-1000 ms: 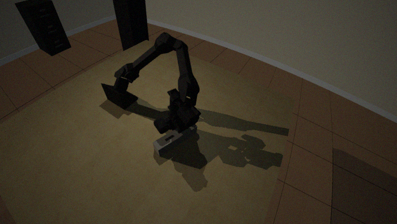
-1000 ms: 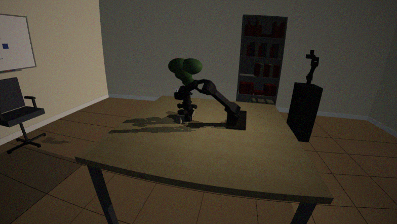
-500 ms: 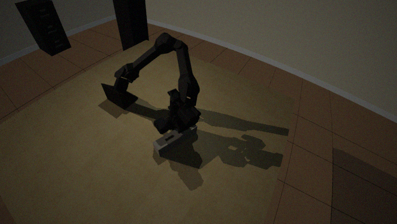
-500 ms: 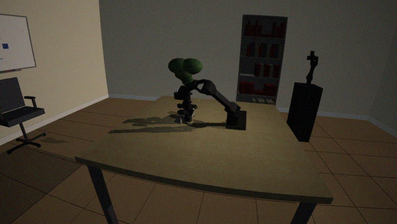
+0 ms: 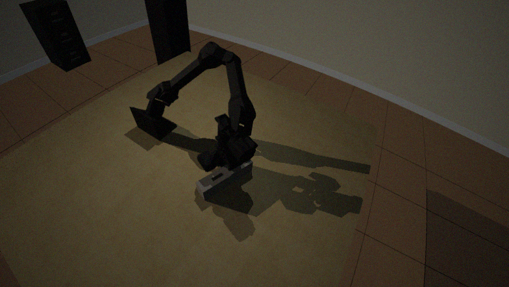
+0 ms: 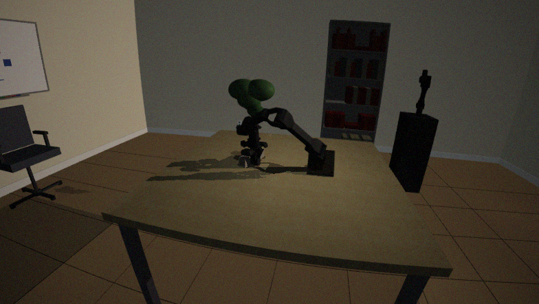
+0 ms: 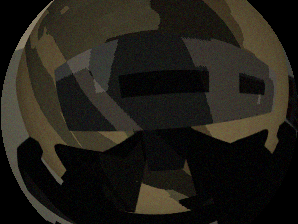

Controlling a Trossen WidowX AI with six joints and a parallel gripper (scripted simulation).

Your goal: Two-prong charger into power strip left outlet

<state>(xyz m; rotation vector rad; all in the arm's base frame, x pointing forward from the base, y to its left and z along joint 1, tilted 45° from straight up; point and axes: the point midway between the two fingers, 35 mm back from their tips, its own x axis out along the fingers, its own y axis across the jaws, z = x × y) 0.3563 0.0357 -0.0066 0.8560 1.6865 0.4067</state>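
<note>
The power strip [image 5: 209, 180] [image 6: 243, 161] [image 7: 235, 107] lies on the table, pale and partly in shadow. In the wrist view it spans the upper half, with a long dark recess and a shorter one on its right. My gripper [image 7: 164, 131] points down close beside the strip and is shut on the charger [image 7: 166, 157], a dark block between the fingertips at the strip's lower edge in the wrist view. The gripper's fingers are at the upper right edge of the strip in the top view. The prongs and outlet holes are hidden or too dark to tell; I cannot tell whether the prongs touch the strip.
The arm's base plate [image 5: 153, 124] [image 6: 320, 166] stands on the table [image 5: 106, 213] [image 6: 302, 219]. The arm arches above, casting long shadows over the strip and table. A green rounded plant-like shape [image 6: 251, 92] shows behind the arm. A chair and a bookshelf stand farther off.
</note>
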